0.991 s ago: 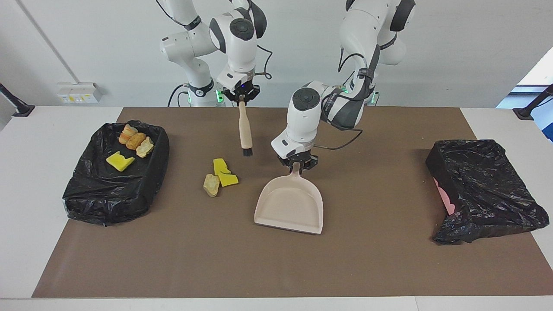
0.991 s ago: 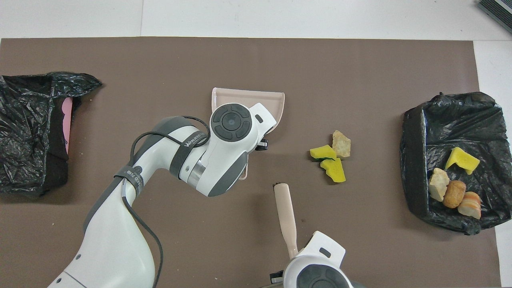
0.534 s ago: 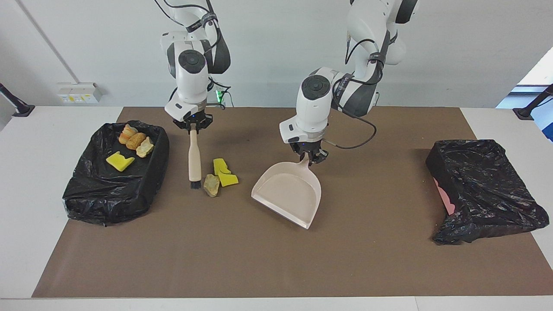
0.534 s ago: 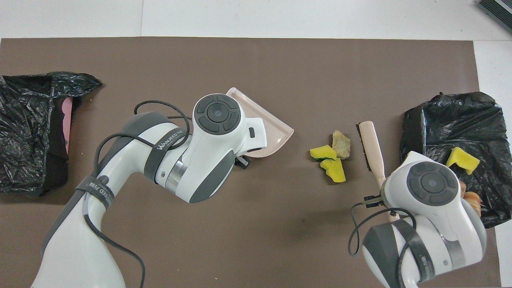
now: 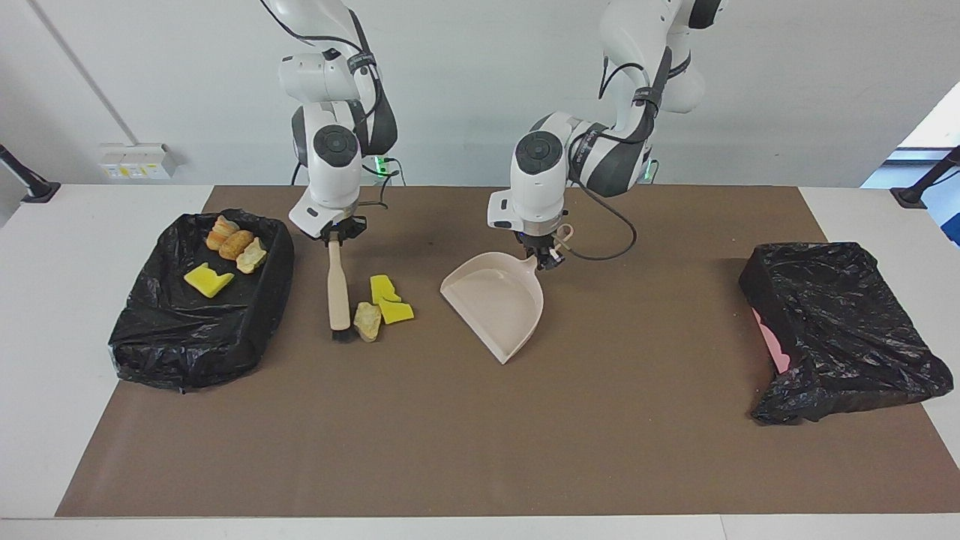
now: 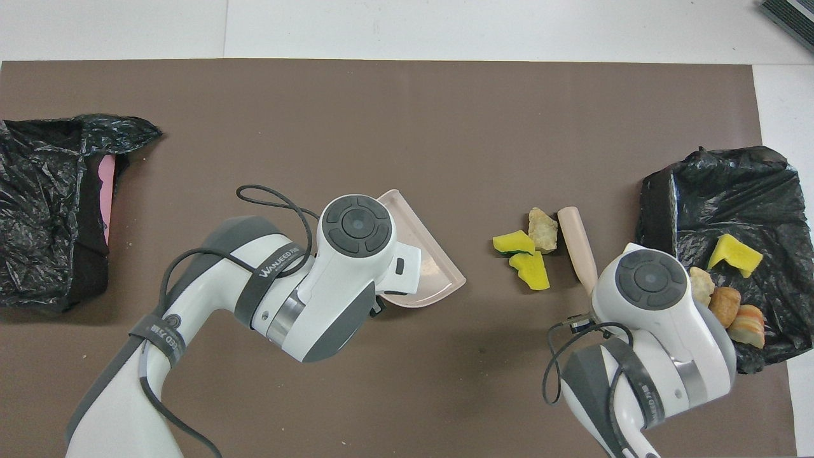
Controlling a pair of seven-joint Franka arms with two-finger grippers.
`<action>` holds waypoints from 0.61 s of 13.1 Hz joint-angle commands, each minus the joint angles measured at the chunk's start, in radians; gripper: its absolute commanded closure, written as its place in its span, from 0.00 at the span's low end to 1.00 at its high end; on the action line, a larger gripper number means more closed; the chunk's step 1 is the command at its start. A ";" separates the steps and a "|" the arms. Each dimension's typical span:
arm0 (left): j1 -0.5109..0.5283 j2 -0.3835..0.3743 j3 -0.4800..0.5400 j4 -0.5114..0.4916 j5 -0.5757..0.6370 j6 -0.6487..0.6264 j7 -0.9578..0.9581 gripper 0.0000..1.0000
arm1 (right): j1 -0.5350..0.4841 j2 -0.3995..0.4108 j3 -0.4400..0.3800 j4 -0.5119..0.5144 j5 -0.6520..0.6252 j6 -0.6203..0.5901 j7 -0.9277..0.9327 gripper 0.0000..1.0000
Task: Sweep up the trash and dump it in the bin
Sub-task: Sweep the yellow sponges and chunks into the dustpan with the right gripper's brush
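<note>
A brown mat (image 5: pixel 480 450) covers most of the white table (image 5: pixel 45 360). At each end of it sits a bin lined with a black bag: the bin (image 5: pixel 196 300) at the right arm's end lies open, and inside it rest three tan-brown bread-like lumps (image 5: pixel 234 244) and one yellow sponge chunk (image 5: pixel 208 280). The other bin (image 5: pixel 840 330), at the left arm's end, shows a strip of pink under its crumpled liner.

Near the middle of the mat, the left gripper (image 5: pixel 545 255) is clenched on the handle of a pale pink dustpan (image 5: pixel 496 304). The pan is tilted — its mouth is turned toward the loose trash and toward the right arm's end of the table; whether its lip meets the mat I can't quite make out.

The right gripper (image 5: pixel 335 236) is clamped on the top of a wooden-handled brush (image 5: pixel 338 289), which reaches out at a low slant with its dark bristles (image 5: pixel 343 336) down at the mat, just beside the loose scraps on the open bin's side.

Those scraps lie between brush and dustpan — two yellow sponge chunks (image 5: pixel 388 300) touching each other, and one tan lump (image 5: pixel 367 321) right against the bristles.
</note>
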 commanded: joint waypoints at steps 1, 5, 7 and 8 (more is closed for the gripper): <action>-0.047 -0.063 0.009 -0.095 0.062 0.015 0.024 1.00 | 0.022 0.011 0.008 -0.008 0.084 0.010 -0.024 1.00; -0.053 -0.077 0.009 -0.121 0.068 0.033 0.025 1.00 | 0.145 0.051 0.008 0.019 0.263 0.015 -0.032 1.00; -0.056 -0.100 0.008 -0.163 0.068 0.038 0.031 1.00 | 0.209 0.045 0.008 0.024 0.416 0.016 -0.034 1.00; -0.073 -0.117 0.008 -0.188 0.068 0.040 0.045 1.00 | 0.228 0.044 0.008 0.030 0.517 0.016 -0.034 1.00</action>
